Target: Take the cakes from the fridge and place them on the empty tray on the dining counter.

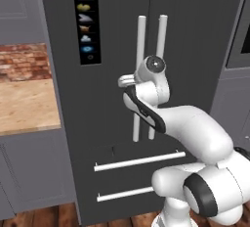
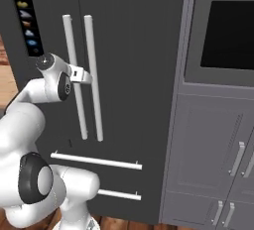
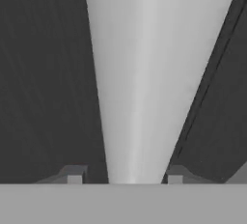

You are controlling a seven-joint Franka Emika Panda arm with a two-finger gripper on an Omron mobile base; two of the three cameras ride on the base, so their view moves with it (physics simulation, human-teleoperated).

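Note:
The dark grey fridge [image 1: 117, 35] [image 2: 134, 50] fills the view ahead with its doors closed. Two long white bar handles run side by side down its middle. My gripper [image 1: 128, 80] [image 2: 82, 77] [image 3: 124, 177] is at the left handle [image 1: 141, 40] [image 2: 69, 40] at about mid height. In the hand view that white bar [image 3: 140, 97] runs up between my two fingertips, with a small gap on the left side. The gripper is open around it. The cakes are hidden behind the closed doors. The tray and the dining counter are out of view.
A wood-topped counter [image 1: 24, 103] with a brick wall [image 1: 24, 62] behind it adjoins the fridge's left side. To the right stand a wall oven [image 2: 228, 30] and grey cabinets [image 2: 208, 144]. Two horizontal white drawer bars [image 1: 139, 161] cross the fridge's lower part.

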